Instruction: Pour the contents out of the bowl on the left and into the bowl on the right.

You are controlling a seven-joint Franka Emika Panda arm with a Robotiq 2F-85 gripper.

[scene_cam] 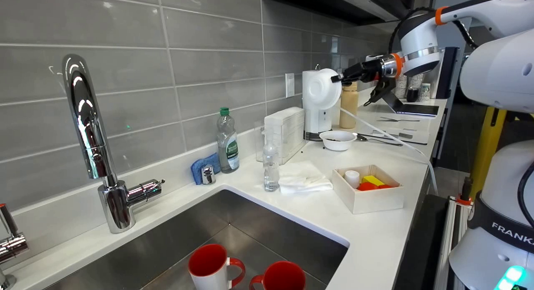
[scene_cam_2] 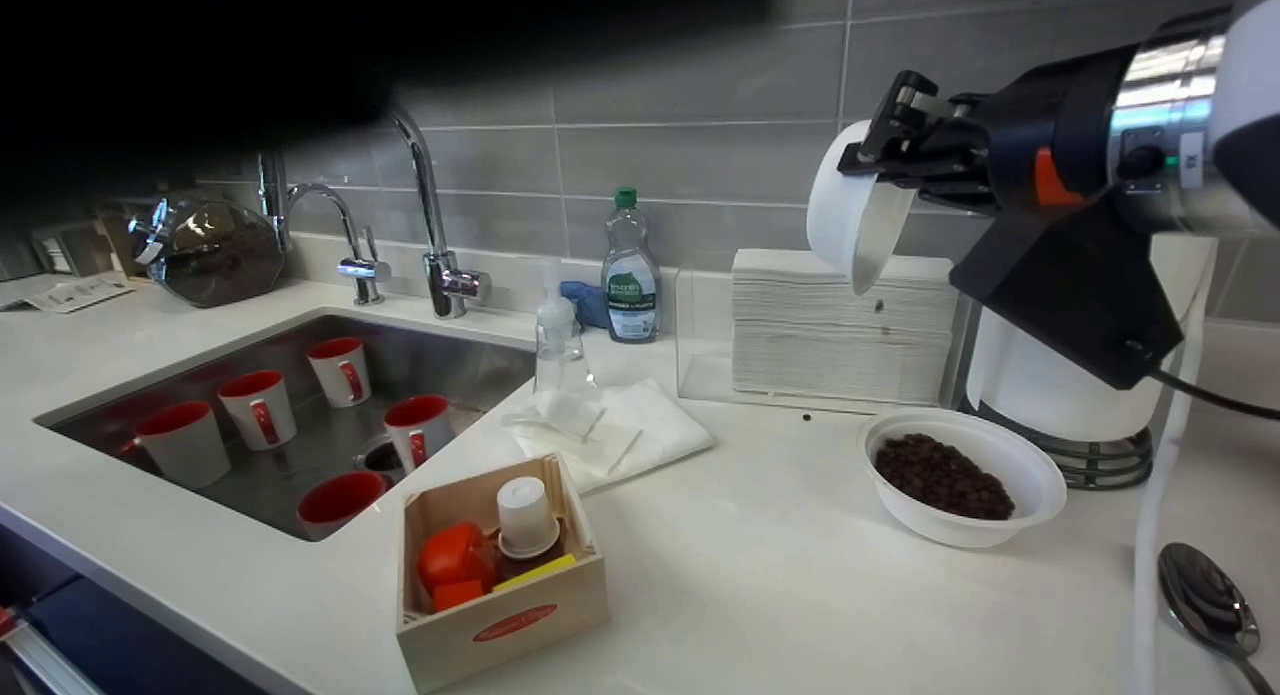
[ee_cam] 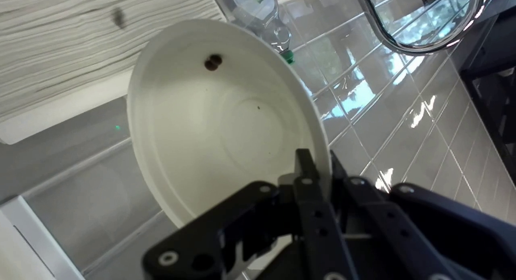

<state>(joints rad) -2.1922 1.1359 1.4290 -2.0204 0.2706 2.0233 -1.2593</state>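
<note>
My gripper is shut on the rim of a white bowl, one finger inside and one outside. In both exterior views this bowl hangs tipped onto its side, well above the counter. Two dark bits cling inside near its lower edge; otherwise its inside looks bare. Below it, upright on the counter, stands another white bowl holding a heap of dark brown bits. Blurred dark specks show in mid-air between the two bowls.
Stacked paper napkins and a white cylinder stand behind the lower bowl. A white cable crosses the counter beside it. Nearby are a spoon, a wooden box and a sink with mugs. One stray bit lies on the counter.
</note>
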